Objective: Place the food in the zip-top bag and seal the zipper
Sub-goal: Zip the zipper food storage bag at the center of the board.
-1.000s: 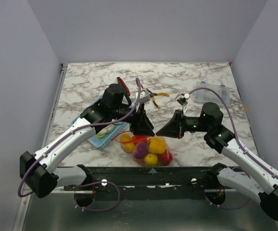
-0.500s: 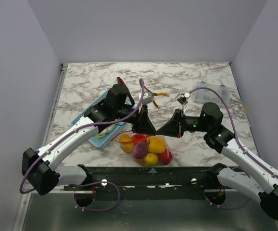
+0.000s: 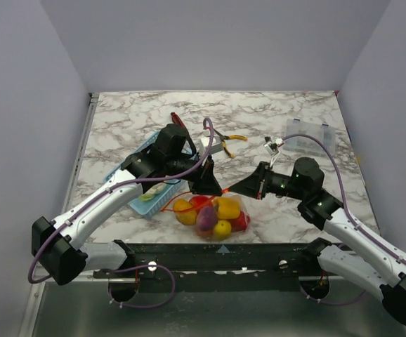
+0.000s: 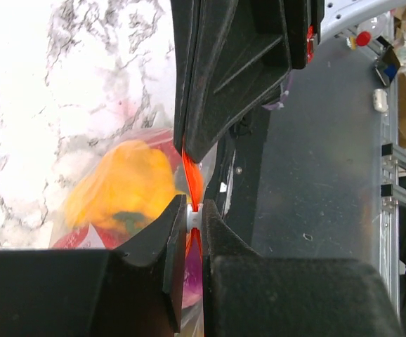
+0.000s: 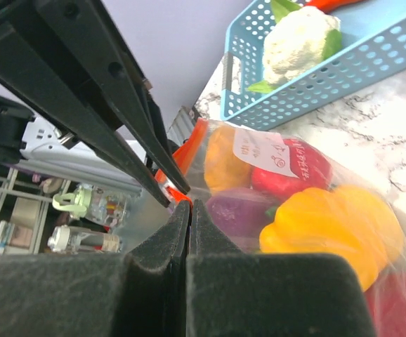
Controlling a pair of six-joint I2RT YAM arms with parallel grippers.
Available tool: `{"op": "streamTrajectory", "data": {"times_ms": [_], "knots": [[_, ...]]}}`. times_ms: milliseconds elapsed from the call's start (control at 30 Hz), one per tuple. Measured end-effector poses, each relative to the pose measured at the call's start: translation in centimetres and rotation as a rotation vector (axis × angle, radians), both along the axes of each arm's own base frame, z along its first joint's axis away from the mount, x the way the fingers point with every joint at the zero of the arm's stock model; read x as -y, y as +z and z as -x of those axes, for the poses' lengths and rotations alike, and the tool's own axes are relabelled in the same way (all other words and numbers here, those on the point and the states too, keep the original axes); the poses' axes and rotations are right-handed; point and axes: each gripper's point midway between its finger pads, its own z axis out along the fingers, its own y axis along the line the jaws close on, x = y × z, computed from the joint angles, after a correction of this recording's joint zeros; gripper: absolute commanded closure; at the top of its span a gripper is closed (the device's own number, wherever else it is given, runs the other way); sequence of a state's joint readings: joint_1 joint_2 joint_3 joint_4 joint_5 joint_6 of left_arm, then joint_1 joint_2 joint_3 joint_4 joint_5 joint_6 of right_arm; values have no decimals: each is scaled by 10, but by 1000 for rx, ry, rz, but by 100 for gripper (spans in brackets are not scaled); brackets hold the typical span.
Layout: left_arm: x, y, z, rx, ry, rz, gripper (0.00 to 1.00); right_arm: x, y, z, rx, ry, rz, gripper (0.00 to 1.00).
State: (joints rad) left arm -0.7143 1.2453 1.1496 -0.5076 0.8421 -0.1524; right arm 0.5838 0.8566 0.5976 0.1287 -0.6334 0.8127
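Zipper (image 4: 191,175) within left gripper (image 4: 194,212)

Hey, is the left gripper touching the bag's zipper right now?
Touching. The left wrist view shows the left gripper pinched shut on the orange zipper strip.

My left arm (image 3: 110,200) & right arm (image 3: 357,235): white shells on the long links, black housings at the joints, chunky black blocks at the base ends. A purple cable (image 3: 204,133) loops along each arm, outside the shell. Small green LEDs (image 3: 296,168) glow on the black wrist sections. Jaws are matte black, wedge-shaped, w/ recessed panels and raised ribs on the sides.
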Motion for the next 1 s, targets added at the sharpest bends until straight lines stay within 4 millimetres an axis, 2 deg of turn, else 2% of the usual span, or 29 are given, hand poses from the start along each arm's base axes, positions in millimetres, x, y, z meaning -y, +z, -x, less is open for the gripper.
{"op": "streamTrajectory", "data": {"times_ms": [100,433,633,1000], "knots": [[-6,-5,-3,6,29,-29,100,2,-8,-5,-31,-44,2,100],[-39,-14,2,43,141,-91,100,10,-9,-19,-30,-153,22,100],[-52,-18,3,52,196,-124,100,17,2,-33,2,-235,56,100],[-73,-33,11,30,258,-211,100,37,3,-55,55,-369,156,100]]}}
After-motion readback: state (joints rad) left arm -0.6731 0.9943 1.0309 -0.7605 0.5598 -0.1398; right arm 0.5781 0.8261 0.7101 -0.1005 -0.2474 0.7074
